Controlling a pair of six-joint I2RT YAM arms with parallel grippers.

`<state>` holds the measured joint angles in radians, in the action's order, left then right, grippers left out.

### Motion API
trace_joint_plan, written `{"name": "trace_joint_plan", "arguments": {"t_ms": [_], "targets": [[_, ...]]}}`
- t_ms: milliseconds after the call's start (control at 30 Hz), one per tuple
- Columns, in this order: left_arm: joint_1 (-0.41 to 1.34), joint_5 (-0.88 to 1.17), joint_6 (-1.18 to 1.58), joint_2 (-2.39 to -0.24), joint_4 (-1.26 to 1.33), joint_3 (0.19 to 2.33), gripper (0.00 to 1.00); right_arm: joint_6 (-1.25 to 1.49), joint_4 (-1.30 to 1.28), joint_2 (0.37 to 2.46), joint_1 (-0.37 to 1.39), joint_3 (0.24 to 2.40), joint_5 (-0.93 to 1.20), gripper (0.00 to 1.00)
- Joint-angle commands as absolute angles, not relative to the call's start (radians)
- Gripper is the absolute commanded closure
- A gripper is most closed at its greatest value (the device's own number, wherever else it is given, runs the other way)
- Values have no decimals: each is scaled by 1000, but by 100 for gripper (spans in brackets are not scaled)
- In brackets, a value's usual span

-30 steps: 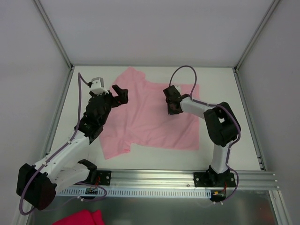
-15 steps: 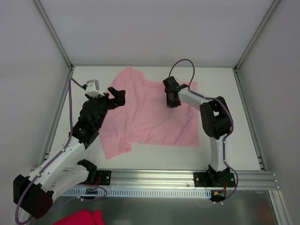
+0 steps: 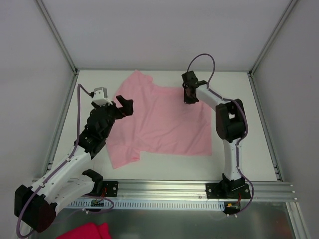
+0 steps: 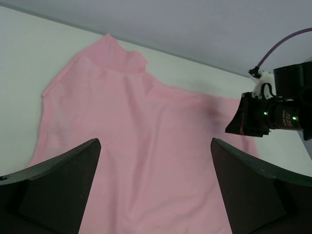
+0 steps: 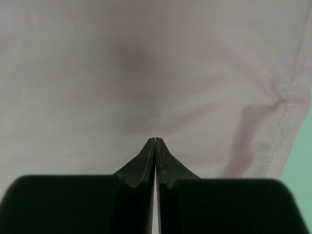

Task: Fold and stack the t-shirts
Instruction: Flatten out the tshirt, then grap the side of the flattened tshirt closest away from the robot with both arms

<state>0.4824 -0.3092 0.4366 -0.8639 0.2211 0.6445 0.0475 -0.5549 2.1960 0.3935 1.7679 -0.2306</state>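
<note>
Well, left fingers (image 3: 124, 106): you have them wide open, holding nothing. They hang over the left side of the t-shirt (image 3: 164, 124). In the last second they have hardly moved, only come a little nearer to you.

Your right fingers (image 5: 155, 146): these made the big move. A second ago they were over the middle of the cloth. Now they have slid out to its far edge. They are shut tight, tip to tip, and you can see no cloth pinched between them. In the wrist view the tips sit right over the pink cloth, close to the hem. You cannot tell if they press on it.

What it means: to me it looks like a smoothing sweep, not a fold. No fold is made yet, so you are still near the start of the job.

Where the t-shirt is: on the white surface (image 3: 254, 124), between the two arms, spread out.

Left side of it: one sleeve pokes out toward the far left. The other sticks out near you, beside the left arm.

Middle of it: pale pink, plain and mostly flat, with a few soft wrinkles.

Right side of it: a straight hem edge. A small crease shows just beside the hem in the wrist view.
</note>
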Motion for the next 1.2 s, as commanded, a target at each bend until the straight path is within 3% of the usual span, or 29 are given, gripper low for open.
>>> {"name": "trace_joint_plan", "arguments": {"t_ms": [0,33,133,233,400,467,633,800,967,1167], "targets": [[474,-357,423,-874,216,623,1,-44,-418,1983,451,1607,-343,94],[479,-383,431,-865,198,612,1,-52,-370,1847,483,1536,-372,80],[506,-465,465,-844,135,594,1,-40,-212,1628,515,1252,-426,52],[546,-540,512,-773,75,539,1,-3,-137,1378,564,1037,-449,42],[624,-666,649,-689,-69,459,6,61,-195,1195,673,914,-632,41],[653,-695,685,-699,-96,446,11,109,-201,1186,690,894,-646,43],[722,-752,813,-804,-178,434,12,187,-175,1223,718,813,-669,44],[912,-873,1064,-882,-317,425,11,261,-106,1213,739,710,-684,45],[1124,-1011,1523,-994,-730,503,13,337,-60,1174,816,600,-756,45],[1326,-1032,2130,-1314,-1280,629,12,386,-89,1141,882,542,-877,45]]}}
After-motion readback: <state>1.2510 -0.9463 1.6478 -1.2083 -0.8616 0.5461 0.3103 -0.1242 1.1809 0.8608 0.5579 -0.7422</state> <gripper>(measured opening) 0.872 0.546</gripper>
